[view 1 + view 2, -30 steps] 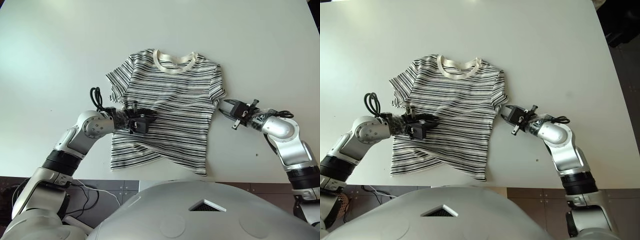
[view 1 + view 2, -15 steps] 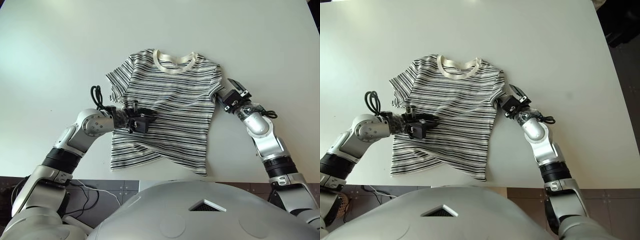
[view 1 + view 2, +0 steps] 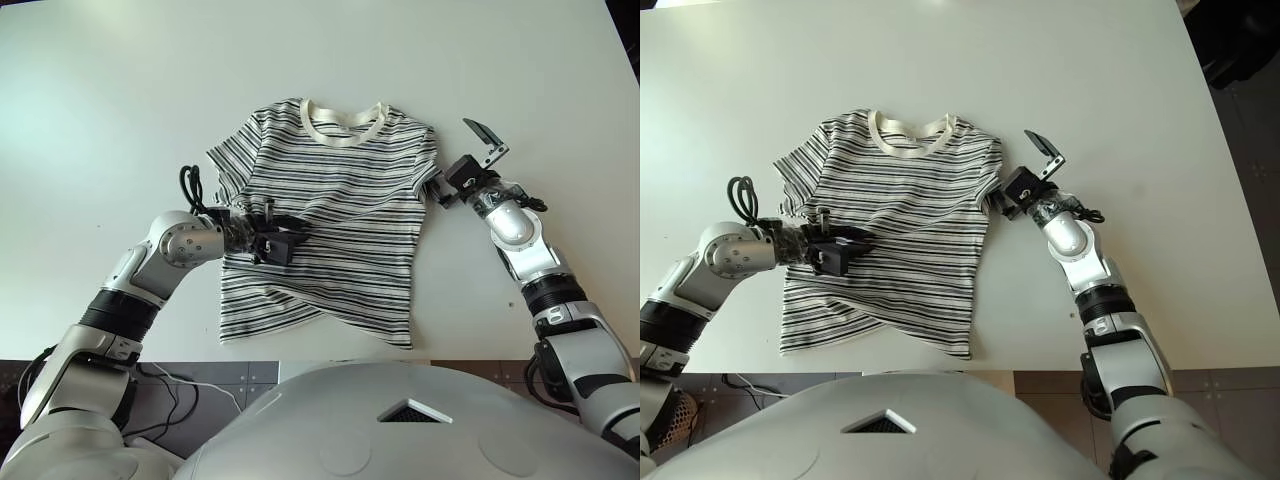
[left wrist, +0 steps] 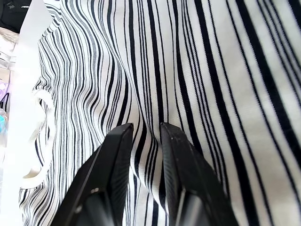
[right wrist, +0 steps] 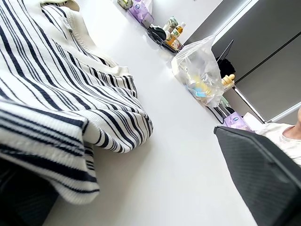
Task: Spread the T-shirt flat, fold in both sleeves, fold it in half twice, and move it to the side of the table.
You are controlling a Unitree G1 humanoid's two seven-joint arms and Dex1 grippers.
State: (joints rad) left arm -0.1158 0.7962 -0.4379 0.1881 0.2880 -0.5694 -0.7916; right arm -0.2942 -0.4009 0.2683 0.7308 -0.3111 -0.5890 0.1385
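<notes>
**Sleeve fold opening: right fingers gaping at the sleeve, left fingers pinning the body**

Left eye view: The T-shirt (image 3: 340,200) is lying face up in the middle of the white surface (image 3: 120,90), with its collar (image 3: 343,118) pointing to 12 o'clock and its hem (image 3: 320,325) to 6 o'clock. The body is lying mostly flat, though the hem is rucking into a slanted crease near 7 o'clock. The left gripper (image 3: 285,240) is resting on the cloth at the shirt's 9 o'clock side. The right gripper (image 3: 458,160) is sitting at the 3 o'clock edge, against the right sleeve (image 3: 428,165), with its fingers (image 3: 485,138) standing wide apart.

Right eye view: The same layout is showing here. One right finger is rising clear of the surface toward 1 o'clock, while the other is lying low at the sleeve's edge.

Left wrist view: The left fingers (image 4: 115,155) are sitting almost together, pinching a small ridge of striped cloth between them.

Right wrist view: The sleeve's cuff is draping over the low finger, and the other finger (image 5: 263,174) is hanging well apart from it. Nothing is being gripped between these two yet. A plastic bag (image 5: 200,70) is sitting far off along the surface.

Judgement: spreading is looking nearly done, and the sleeve-folding step is beginning. Next, the right fingers are needing to come together on the cuff, lift it a little and carry it toward 9 o'clock across the chest. The left gripper's hold is likely serving to stop the body sliding. The creased hem may be needing a smoothing pull before the halving folds.
</notes>
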